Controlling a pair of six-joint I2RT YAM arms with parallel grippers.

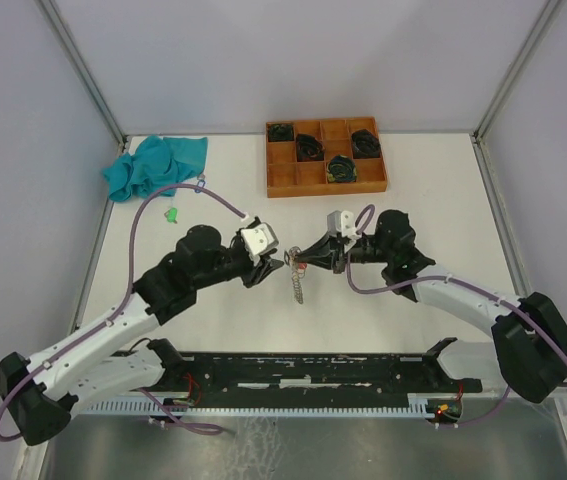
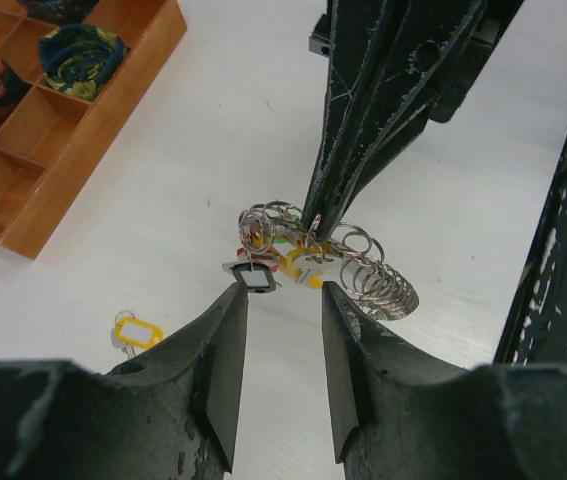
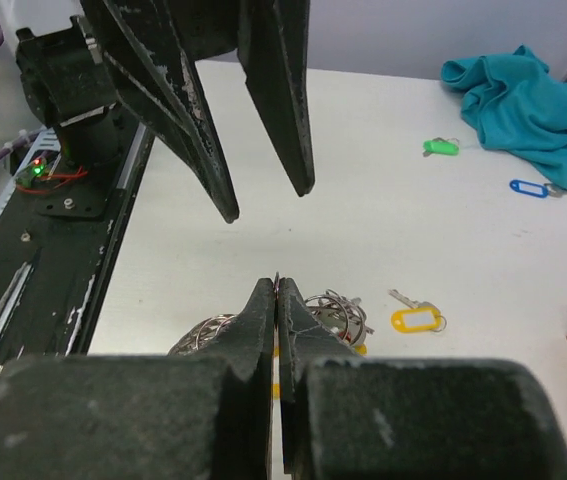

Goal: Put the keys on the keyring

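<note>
The right gripper [image 3: 276, 292] is pinching the keyring [image 2: 375, 283] at centre frame, jaws clamped on it; the left gripper [image 2: 281, 300] is facing it, jaws apart. The yellow key [image 2: 135, 333] is lying loose, lower left. A nudge could be twisting the keyring free.

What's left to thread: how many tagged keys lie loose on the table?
3: yellow key beside the ring cluster; green key and blue key near the cloth. Others may be hidden.
</note>
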